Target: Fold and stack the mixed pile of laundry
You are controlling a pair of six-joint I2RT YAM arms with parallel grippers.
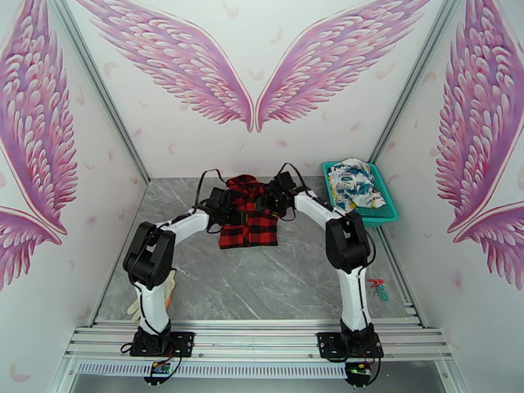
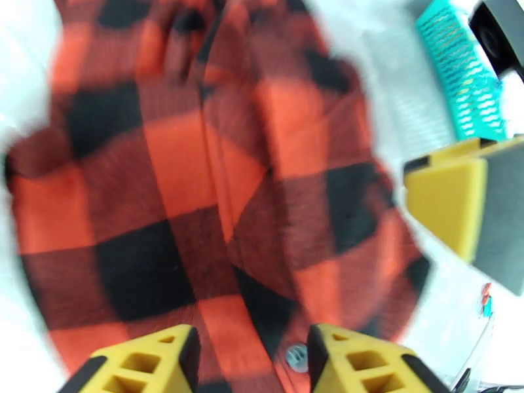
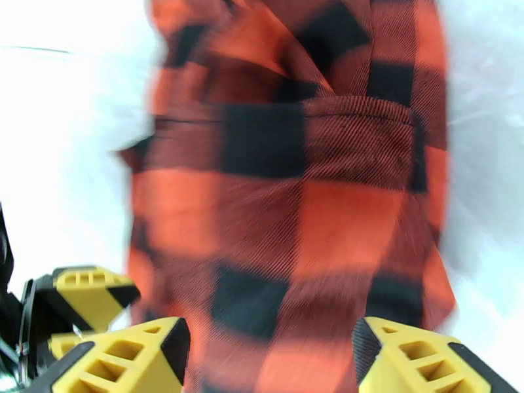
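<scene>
The red-and-black check shirt (image 1: 249,217) lies fairly flat on the grey table at the back centre. My left gripper (image 1: 226,205) hovers over its left edge and my right gripper (image 1: 276,198) over its right edge. In the left wrist view the shirt (image 2: 196,191) spreads below the left gripper (image 2: 252,361), whose yellow fingers (image 2: 150,365) stand apart with nothing pinched. The right gripper (image 3: 268,361) also stands open above the shirt (image 3: 295,191). The white printed garment (image 1: 354,183) lies heaped in the teal basket (image 1: 388,216).
The teal basket stands at the back right against the wall. A beige glove-like cloth (image 1: 169,287) lies beside the left arm's base. A small red and teal object (image 1: 378,289) sits at the table's right edge. Walls close in on both sides.
</scene>
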